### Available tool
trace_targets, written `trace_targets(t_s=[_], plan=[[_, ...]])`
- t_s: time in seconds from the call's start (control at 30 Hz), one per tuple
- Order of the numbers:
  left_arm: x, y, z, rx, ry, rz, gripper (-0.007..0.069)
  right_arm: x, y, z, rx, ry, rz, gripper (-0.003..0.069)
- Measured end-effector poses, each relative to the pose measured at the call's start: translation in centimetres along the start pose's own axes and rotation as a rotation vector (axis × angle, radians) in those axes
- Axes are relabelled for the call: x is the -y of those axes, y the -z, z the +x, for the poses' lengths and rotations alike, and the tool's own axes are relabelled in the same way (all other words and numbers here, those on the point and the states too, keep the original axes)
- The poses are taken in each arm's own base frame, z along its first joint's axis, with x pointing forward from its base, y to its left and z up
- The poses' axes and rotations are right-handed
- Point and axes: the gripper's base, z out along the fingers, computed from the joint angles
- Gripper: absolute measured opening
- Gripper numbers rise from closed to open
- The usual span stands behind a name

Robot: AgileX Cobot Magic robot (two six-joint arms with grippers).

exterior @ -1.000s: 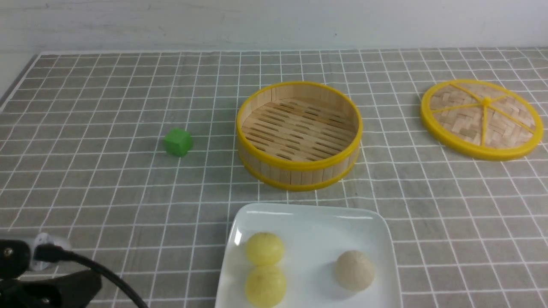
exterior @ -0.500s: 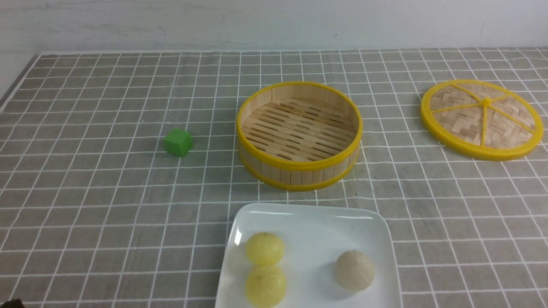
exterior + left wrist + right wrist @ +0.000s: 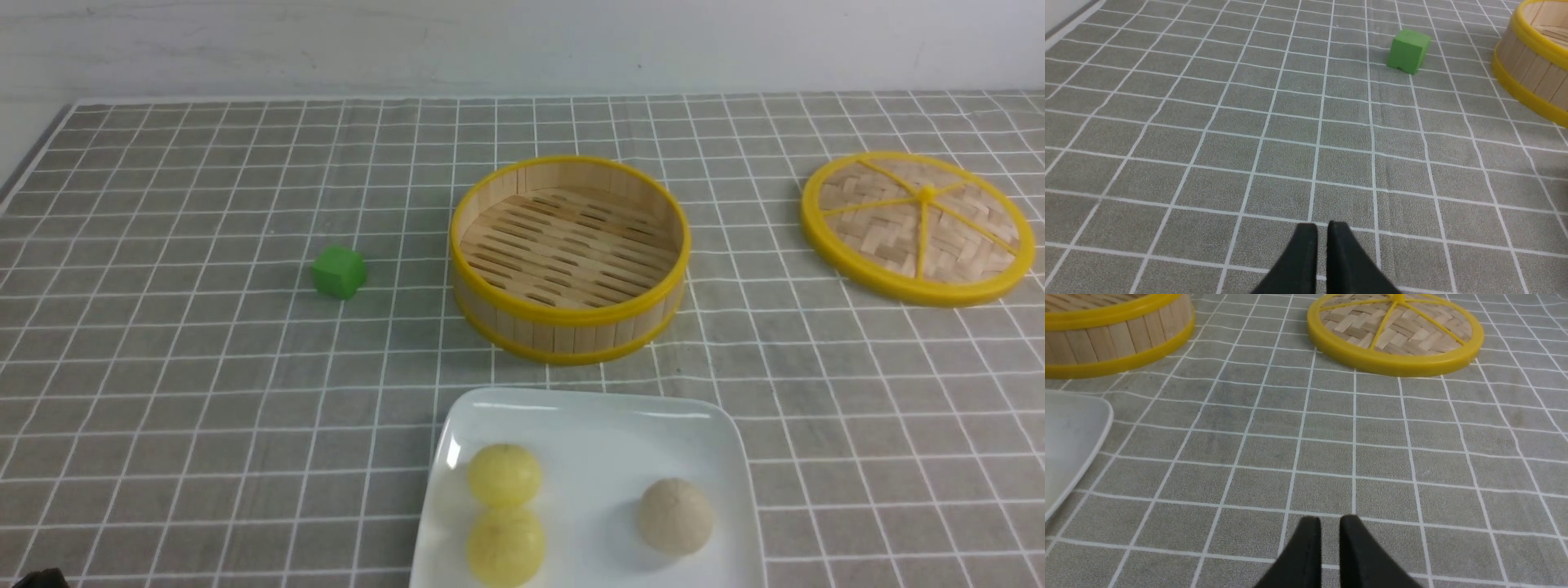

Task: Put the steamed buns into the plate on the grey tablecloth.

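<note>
All three steamed buns (image 3: 571, 510) sit in the white plate (image 3: 600, 425) at the near edge of the grey tablecloth (image 3: 204, 392): two pale yellow ones touching, the beige one apart. Bamboo steamer (image 3: 571, 257) just beyond, empty; lid (image 3: 918, 227) toward the far right corner. Left end effector (image 3: 1322, 245) and right end effector (image 3: 1329, 539): each narrow, a thin slit, holding nothing, low over bare cloth. Judgement: task looks complete; best to keep both arms clear of the plate.

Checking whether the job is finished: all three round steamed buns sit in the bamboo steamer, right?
Not quite. The three round steamed buns sit on the glossy white square plate; the yellow-rimmed bamboo steamer holds nothing, per the front view.
</note>
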Motion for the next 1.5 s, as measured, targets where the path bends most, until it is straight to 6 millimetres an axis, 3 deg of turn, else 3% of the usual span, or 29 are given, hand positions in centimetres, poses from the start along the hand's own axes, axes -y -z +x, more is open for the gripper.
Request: trace_targets(t_s=[1.5], plan=[[-0.06, 0.01, 0.01, 0.0, -0.016, -0.007, 0.0091, 0.0, 0.0, 0.0, 0.0, 0.0, 0.0, 0.0152]])
